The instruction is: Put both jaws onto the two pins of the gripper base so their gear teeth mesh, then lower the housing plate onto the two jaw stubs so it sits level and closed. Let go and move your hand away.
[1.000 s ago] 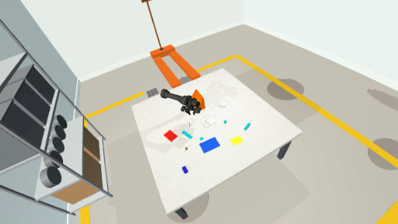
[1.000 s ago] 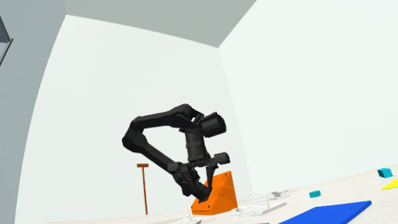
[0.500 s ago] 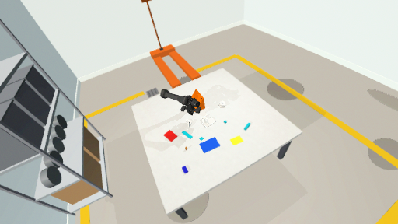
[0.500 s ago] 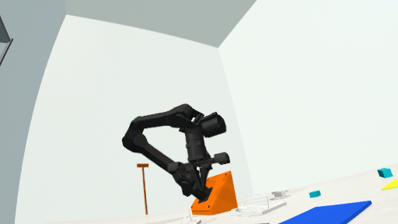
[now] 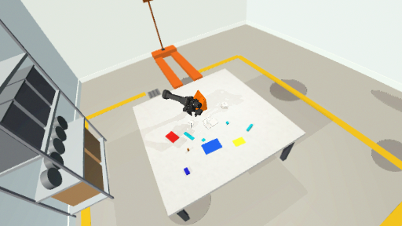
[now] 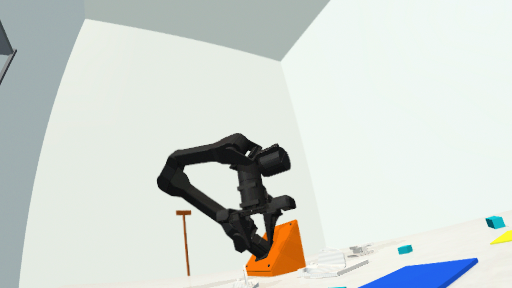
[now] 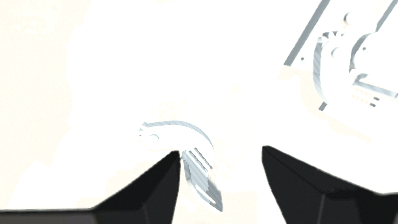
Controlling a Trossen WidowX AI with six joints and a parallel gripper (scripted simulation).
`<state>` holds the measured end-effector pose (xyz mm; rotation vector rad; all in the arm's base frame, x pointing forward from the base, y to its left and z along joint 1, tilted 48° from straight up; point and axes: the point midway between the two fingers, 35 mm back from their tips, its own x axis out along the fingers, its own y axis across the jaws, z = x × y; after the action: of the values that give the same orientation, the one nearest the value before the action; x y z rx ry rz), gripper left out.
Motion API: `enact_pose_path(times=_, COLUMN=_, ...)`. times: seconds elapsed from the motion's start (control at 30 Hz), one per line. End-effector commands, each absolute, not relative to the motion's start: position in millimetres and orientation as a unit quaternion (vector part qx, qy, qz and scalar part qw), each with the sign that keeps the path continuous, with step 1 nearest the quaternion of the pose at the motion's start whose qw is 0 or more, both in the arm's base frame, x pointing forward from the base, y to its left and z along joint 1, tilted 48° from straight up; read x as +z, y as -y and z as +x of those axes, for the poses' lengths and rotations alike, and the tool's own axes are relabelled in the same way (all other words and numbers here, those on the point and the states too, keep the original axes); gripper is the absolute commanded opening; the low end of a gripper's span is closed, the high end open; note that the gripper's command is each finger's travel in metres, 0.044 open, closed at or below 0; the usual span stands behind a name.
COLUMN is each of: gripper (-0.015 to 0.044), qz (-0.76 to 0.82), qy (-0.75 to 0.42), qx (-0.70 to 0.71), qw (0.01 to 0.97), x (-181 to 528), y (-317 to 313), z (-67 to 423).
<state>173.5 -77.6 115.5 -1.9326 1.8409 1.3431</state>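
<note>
Jaws partly apart, empty, the black two-fingered gripper hovers near a curved white toothed jaw, wrist frame's lower centre-left, probably light, stiff plastic, best pinched across its straight stem.

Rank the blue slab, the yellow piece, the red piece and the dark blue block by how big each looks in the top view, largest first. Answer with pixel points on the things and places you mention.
1. Blue slab (image 5: 212, 146) (image 6: 420, 274)
2. Red piece (image 5: 172, 136) and yellow piece (image 5: 239, 141) (image 6: 503, 238): too alike to rank
3. Dark blue block (image 5: 187, 171)
</note>
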Motion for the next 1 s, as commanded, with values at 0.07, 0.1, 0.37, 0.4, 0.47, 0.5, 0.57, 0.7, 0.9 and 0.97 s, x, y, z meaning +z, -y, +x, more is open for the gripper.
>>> enact_pose_path(times=0.07, gripper=0.0394, qz=-0.636, qy=-0.652, qx=0.390, qw=0.135, x=119, y=80, z=176)
enact_pose_path(times=0.1, gripper=0.0420, qz=-0.634, qy=-0.657, qx=0.381, qw=0.144, x=120, y=80, z=176)
enact_pose_path(times=0.37, gripper=0.0440, qz=-0.614, qy=-0.696, qx=0.304, qw=0.215, x=123, y=82, z=178)
enact_pose_path(times=0.4, gripper=0.0440, qz=-0.611, qy=-0.700, qx=0.294, qw=0.224, x=124, y=82, z=178)
enact_pose_path(times=0.47, gripper=0.0440, qz=-0.604, qy=-0.708, qx=0.274, qw=0.241, x=125, y=83, z=178)
enact_pose_path(times=0.5, gripper=0.0440, qz=-0.601, qy=-0.712, qx=0.264, qw=0.249, x=125, y=83, z=179)
enact_pose_path(times=0.57, gripper=0.0440, qz=-0.593, qy=-0.719, qx=0.244, qw=0.266, x=126, y=84, z=179)
enact_pose_path(times=0.7, gripper=0.0440, qz=-0.577, qy=-0.732, qx=0.203, qw=0.300, x=128, y=85, z=180)
enact_pose_path(times=0.9, gripper=0.0440, qz=-0.550, qy=-0.747, qx=0.140, qw=0.347, x=131, y=86, z=181)
enact_pose_path(times=0.97, gripper=0.0440, qz=-0.540, qy=-0.750, qx=0.119, qw=0.363, x=131, y=87, z=181)
